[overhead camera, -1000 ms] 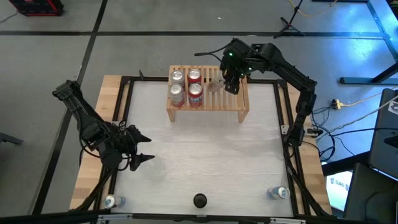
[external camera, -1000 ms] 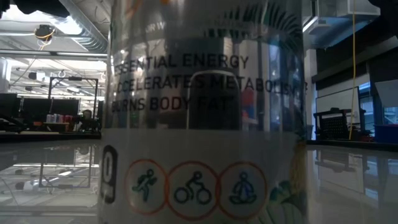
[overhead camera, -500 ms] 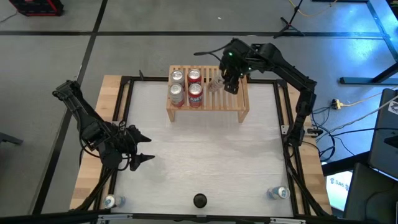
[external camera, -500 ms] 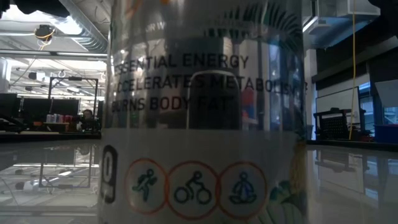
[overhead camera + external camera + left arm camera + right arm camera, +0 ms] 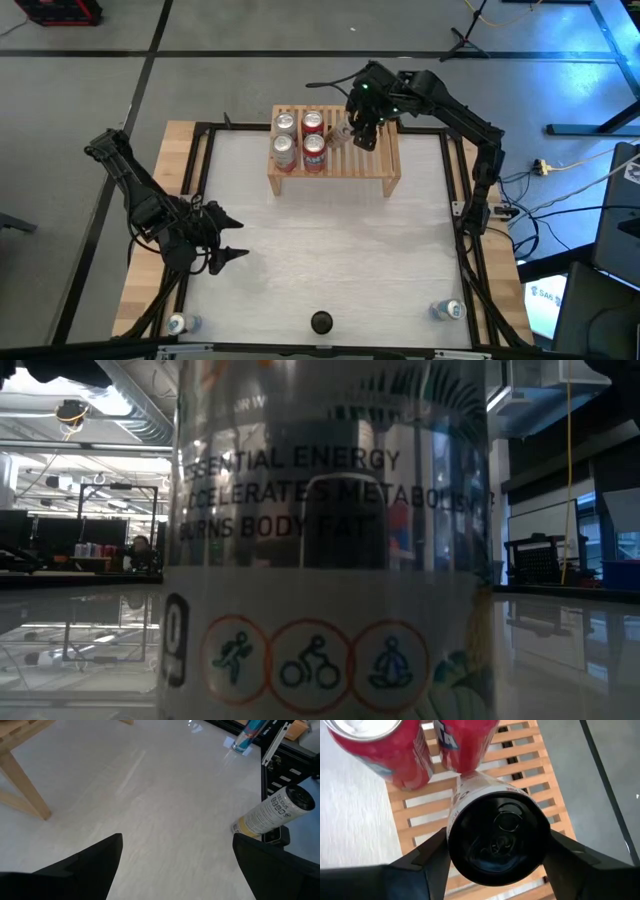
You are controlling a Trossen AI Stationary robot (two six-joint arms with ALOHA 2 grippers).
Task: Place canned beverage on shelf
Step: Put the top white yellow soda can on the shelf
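Over the low light-wood slatted shelf (image 5: 334, 150), the right hand (image 5: 352, 130) grips a black-topped white can (image 5: 492, 832) beside four red and silver cans (image 5: 299, 139); the left hand (image 5: 222, 238) waits, released.

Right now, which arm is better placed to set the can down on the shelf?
Right. The right gripper holds the black-topped can over the shelf, beside the red cans; the left gripper waits far off.

four red and silver cans (image 5: 299, 139) on one shelf (image 5: 385, 165); three cans on the table (image 5: 330, 240).

Four red and silver cans (image 5: 299, 139) grouped together, blue cans at the table's front corners (image 5: 177, 323) (image 5: 447, 310), white energy-drink can (image 5: 325, 550) between.
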